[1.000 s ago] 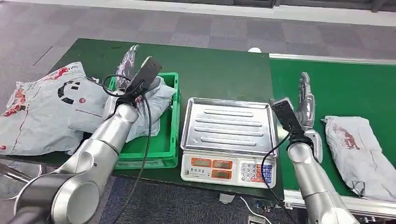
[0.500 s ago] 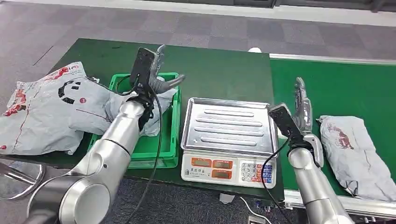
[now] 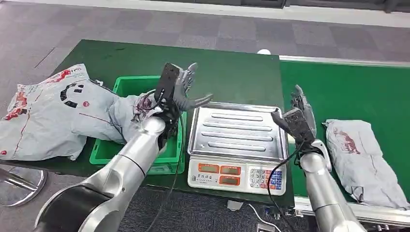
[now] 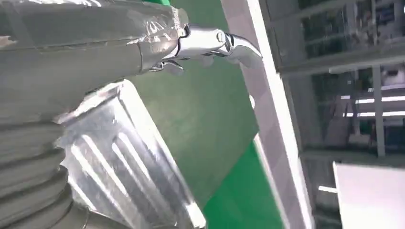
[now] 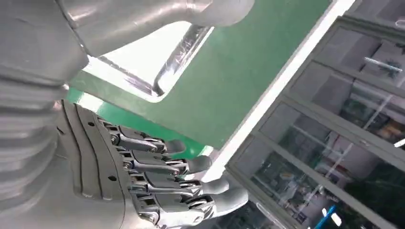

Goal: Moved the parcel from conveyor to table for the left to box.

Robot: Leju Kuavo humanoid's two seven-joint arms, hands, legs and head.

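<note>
Then my left hand (image 3: 186, 89) hung empty, fingers spread, between the bin (image 3: 109, 150) and the scale (image 3: 237, 133). My right hand (image 3: 302, 108), fingers apart and empty, stood just left of the parcel (image 3: 362, 159) on the conveyor (image 3: 358, 92).

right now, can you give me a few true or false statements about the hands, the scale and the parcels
1. The left hand hangs open above the gap between the green crate and the scale. True.
2. A parcel lies on the scale's tray. False: the tray is bare.
3. The right hand grips the parcel on the conveyor. False: it is open and holds nothing, beside the scale, apart from that parcel.
4. A grey parcel lies partly in the green crate. True.
5. The conveyor is to the scale's left. False: it is on the right.
</note>
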